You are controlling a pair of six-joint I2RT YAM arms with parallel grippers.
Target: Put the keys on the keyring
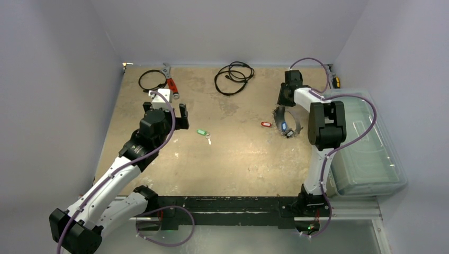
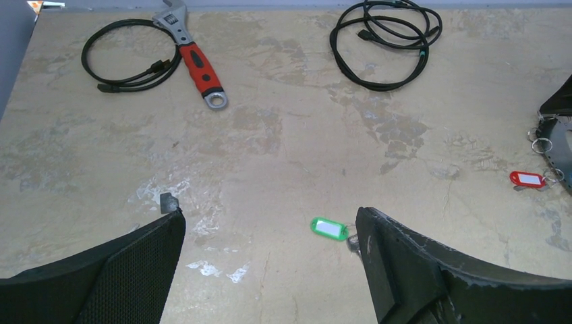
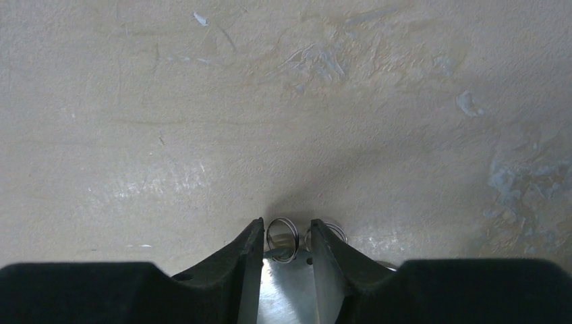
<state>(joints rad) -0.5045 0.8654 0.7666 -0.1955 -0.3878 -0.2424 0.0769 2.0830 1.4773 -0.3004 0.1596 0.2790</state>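
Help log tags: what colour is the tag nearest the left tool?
Green oblong plastic tag, best in left wrist view.

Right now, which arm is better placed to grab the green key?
Left. The left tool, open, hangs right by the green key; the right tool is far off, astride the keyring.
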